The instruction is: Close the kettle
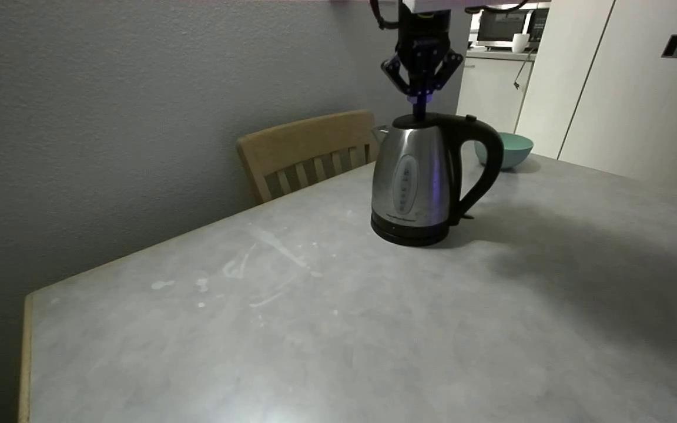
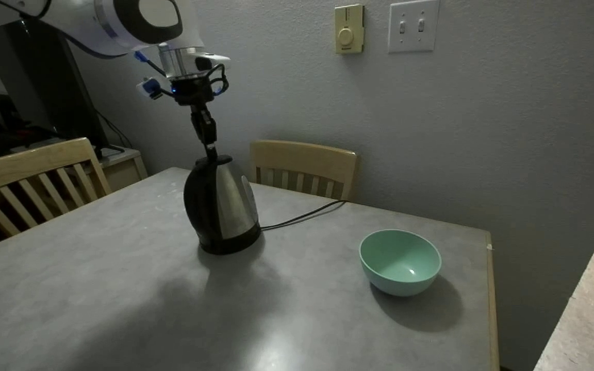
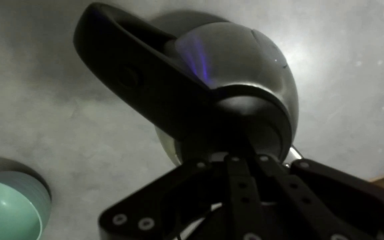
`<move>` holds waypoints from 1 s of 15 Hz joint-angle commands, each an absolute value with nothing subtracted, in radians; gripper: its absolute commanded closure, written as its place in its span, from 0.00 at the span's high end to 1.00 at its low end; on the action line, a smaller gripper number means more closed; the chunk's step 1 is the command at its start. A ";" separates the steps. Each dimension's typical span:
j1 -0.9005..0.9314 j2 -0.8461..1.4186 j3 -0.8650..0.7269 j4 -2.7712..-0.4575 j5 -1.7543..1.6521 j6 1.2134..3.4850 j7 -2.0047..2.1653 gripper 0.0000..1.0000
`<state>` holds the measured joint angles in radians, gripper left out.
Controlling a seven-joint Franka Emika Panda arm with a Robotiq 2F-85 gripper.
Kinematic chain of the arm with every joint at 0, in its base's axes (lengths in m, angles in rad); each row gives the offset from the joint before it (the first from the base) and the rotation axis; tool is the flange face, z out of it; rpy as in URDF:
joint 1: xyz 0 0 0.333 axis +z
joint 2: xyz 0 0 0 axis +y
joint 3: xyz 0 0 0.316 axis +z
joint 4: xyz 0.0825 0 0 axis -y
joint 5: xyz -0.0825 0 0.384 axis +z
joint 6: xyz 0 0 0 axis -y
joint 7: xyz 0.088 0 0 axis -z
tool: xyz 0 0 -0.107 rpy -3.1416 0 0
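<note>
The stainless-steel kettle (image 1: 386, 182) stands upright on the table, and it also shows in an exterior view (image 2: 235, 206) and the wrist view (image 3: 232, 56). Its black lid (image 1: 403, 122) lies flat in the top opening, level with the rim. The black handle (image 1: 494, 158) loops out to one side. My gripper (image 1: 419, 110) points straight down over the lid. Its fingers are together, with nothing seen between them. The tips reach the lid and seem to touch it, near the handle side. In the wrist view the tips (image 3: 233, 151) are dark against the lid and hard to make out.
A green bowl (image 2: 400, 263) stands on the grey table (image 2: 317, 319), apart from the kettle. A black cord (image 2: 302, 217) runs from the kettle's base to the table edge. A wooden chair (image 2: 304, 159) stands by the wall behind the kettle.
</note>
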<state>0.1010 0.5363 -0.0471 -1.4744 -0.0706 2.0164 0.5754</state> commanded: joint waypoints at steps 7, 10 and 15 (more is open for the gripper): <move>0.122 0.602 -0.055 -1.371 -0.091 1.871 0.523 0.00; 0.145 0.526 -0.053 -1.432 -0.116 1.951 0.528 0.00; 0.175 0.429 -0.050 -1.495 -0.135 2.037 0.545 0.00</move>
